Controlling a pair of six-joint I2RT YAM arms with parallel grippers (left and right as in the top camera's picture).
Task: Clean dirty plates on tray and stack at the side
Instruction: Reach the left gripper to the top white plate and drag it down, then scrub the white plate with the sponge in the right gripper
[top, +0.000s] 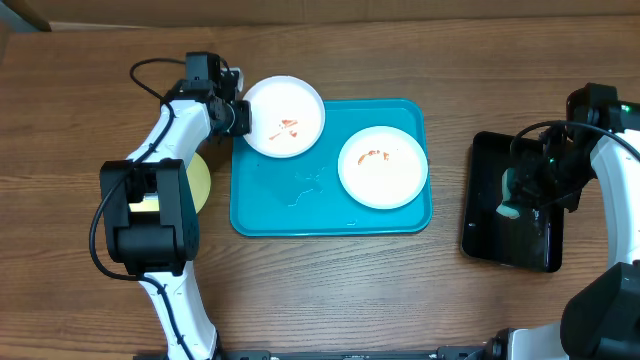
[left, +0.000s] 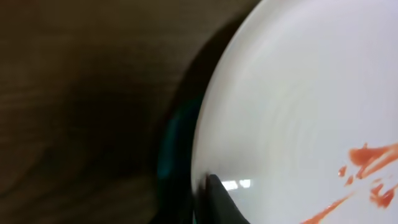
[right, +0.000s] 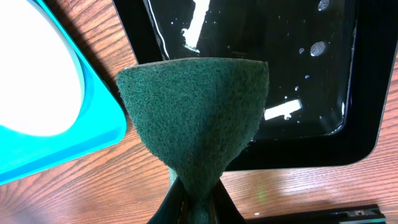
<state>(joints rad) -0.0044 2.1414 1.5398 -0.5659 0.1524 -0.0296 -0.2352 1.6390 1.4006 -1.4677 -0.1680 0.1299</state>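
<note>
A white plate (top: 285, 116) smeared with orange-red lies tilted over the far left corner of the turquoise tray (top: 330, 226). My left gripper (top: 243, 115) is shut on its left rim. In the left wrist view a dark finger (left: 219, 200) presses on the plate's (left: 298, 106) edge. A second smeared white plate (top: 383, 166) lies flat at the tray's right. A pale yellow-green plate (top: 201, 180) lies on the table, mostly hidden under the left arm. My right gripper (right: 198, 205) is shut on a green scouring sponge (right: 196, 112) above the black tray (right: 298, 62).
The black tray (top: 510, 250) holds a film of water and sits right of the turquoise tray (right: 62, 149), with a strip of bare wood between them. The left arm's cable loops over the table's far left. Water droplets lie mid-tray (top: 310, 185).
</note>
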